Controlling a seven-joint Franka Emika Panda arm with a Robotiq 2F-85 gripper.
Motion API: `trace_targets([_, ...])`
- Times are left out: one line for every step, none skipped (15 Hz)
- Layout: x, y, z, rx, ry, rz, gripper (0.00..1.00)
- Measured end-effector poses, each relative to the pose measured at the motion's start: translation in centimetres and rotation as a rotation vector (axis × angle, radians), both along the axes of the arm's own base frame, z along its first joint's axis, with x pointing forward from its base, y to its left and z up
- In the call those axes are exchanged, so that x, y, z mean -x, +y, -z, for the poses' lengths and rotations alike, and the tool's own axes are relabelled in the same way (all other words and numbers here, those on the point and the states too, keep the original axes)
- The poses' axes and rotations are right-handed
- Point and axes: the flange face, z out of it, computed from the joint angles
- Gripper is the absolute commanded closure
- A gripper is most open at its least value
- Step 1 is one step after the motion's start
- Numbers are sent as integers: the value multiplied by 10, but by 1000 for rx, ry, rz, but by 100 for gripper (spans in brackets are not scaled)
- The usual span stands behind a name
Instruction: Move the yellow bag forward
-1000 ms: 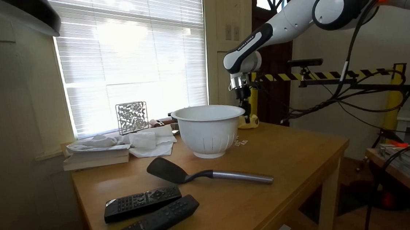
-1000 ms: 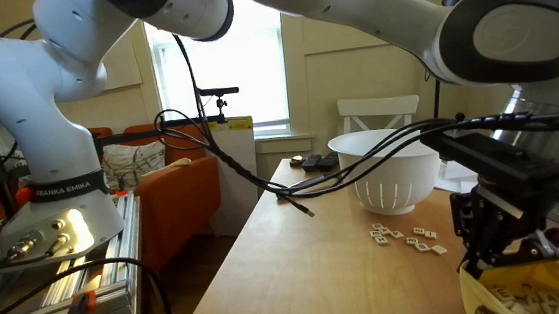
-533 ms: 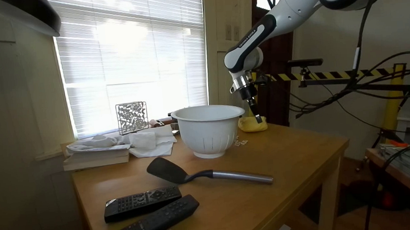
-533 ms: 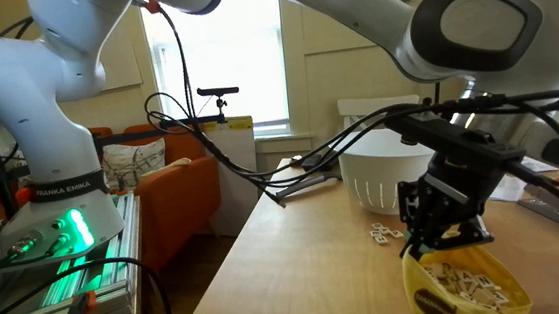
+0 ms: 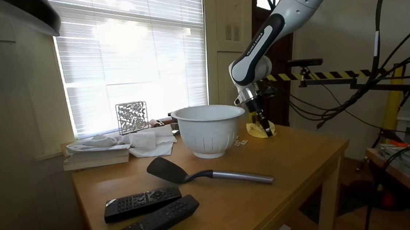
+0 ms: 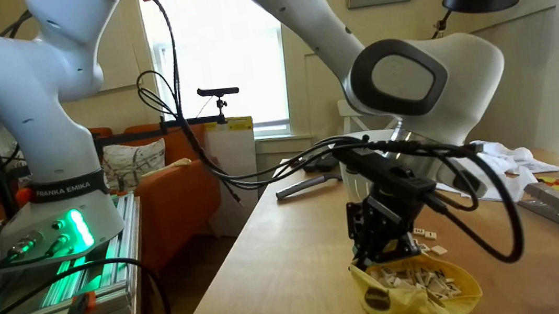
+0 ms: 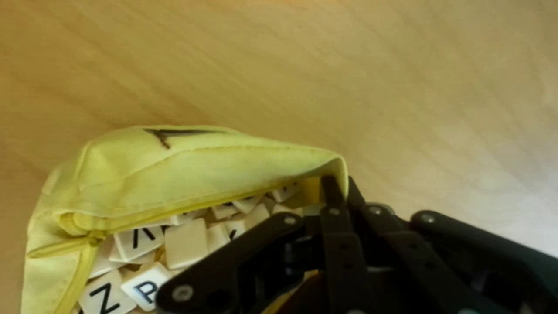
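Since tiles (image 7: 185,244) fill it, yellow bag (image 6: 404,308): limp, likely weighty.
Gripper (image 7: 343,187): closed on rim (image 7: 279,152), wrist-view two o'clock; seemingly sensible hold.

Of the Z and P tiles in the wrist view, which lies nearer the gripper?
The P tile, in the bag; the Z tile lies beyond it, farther from the gripper.

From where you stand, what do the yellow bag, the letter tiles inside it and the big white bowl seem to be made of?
Yellow bag: matte cloth, judging by its stitched seams and soft folds.
Letter tiles: probably hard plastic, smooth and ivory-coloured, with crisp edges.
White bowl: likely satin plastic, from its smooth, slitted wall; painted metal can't be ruled out.
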Motion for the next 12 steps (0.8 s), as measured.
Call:
trace_targets([4,9,5,1,-5,-9,99])
trace_targets([8,17,4,6,-14,-17,99])
trace_targets([12,26,3,8,-23,-24,99])
trace_targets([17,36,3,10,-32,-30,99])
trace_targets([22,46,3,12,-40,-35,99])
trace_targets([27,57,3,13,-47,-42,99])
trace_targets([33,68,2,12,-54,-49,99])
trace_targets([38,81,2,11,-61,-57,99])
trace_targets([44,93,2,9,-69,-66,99])
trace_targets([51,107,2,8,-78,-75,99])
trace_targets([57,121,1,7,-91,-85,99])
trace_targets([64,135,1,5,-102,-95,99])
